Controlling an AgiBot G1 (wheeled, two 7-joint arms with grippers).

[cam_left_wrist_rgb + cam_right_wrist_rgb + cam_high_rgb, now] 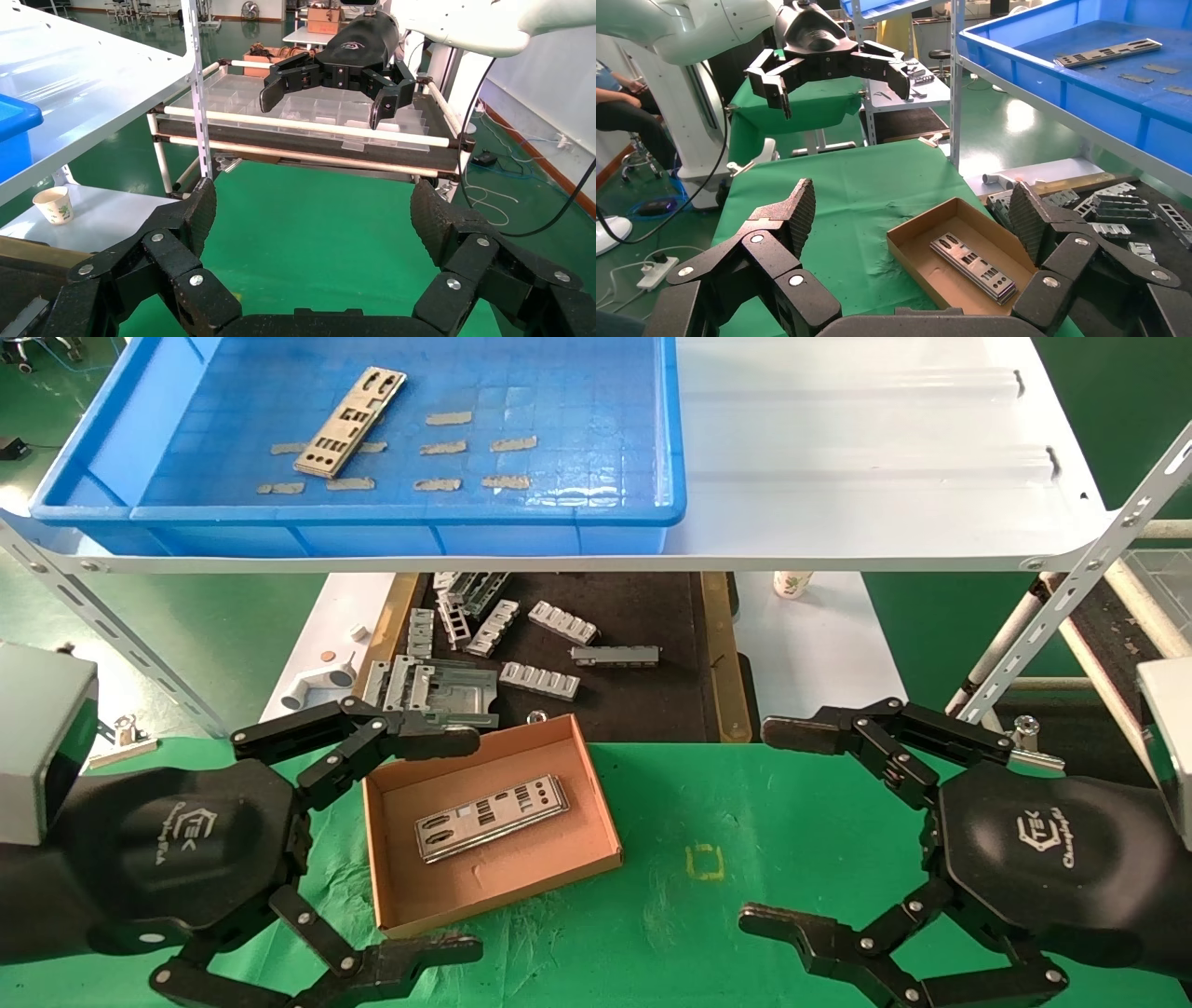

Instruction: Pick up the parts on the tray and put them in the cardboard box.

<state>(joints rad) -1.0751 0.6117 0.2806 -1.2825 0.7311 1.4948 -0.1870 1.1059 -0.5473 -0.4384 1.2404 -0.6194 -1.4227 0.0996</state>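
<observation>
Left gripper (372, 845) and right gripper (805, 826) both hang wide open and empty above the green table, either side of the cardboard box (596, 803).
A stack of plates lies flat in the box, long axis roughly along the box's length; one remaining plate (351, 421) lies in the blue tray (140, 514) on the shelf (long axis diagonal, far end tilted rightward). Judged between picks: next move calls for a reach up into the tray.
</observation>
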